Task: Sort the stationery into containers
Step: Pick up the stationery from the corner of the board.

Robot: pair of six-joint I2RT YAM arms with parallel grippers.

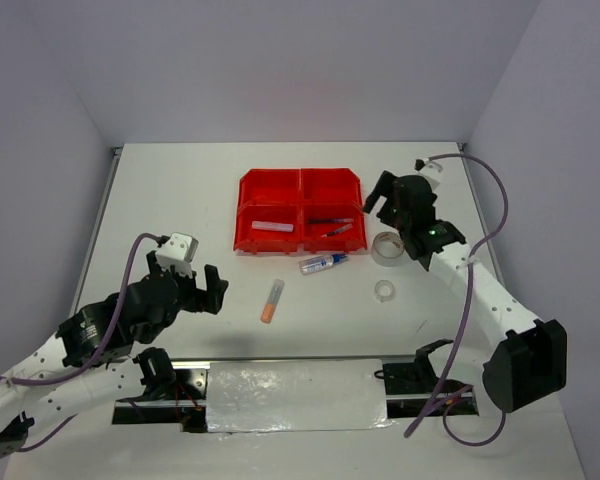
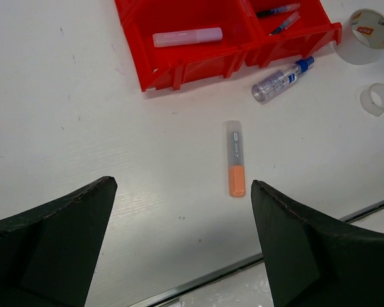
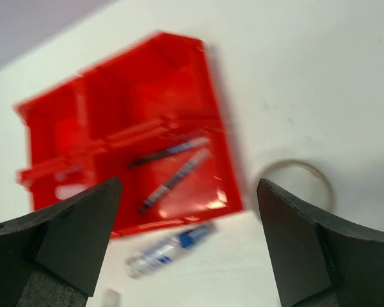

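Highlighter [image 2: 236,167] untouched; L gripper [image 2: 182,214] wide open, empty; R gripper [image 3: 187,214] wide open, empty; its long axis near-far, orange end toward arms.

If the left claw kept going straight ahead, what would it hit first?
Probably the orange highlighter, right of centre ahead of the open left gripper in its wrist view, though bare table might come first.

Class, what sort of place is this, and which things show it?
Likely a robotics lab workcell: robot arms bolted to a white table, plain walls enclosing it, stationery staged beside red bins.
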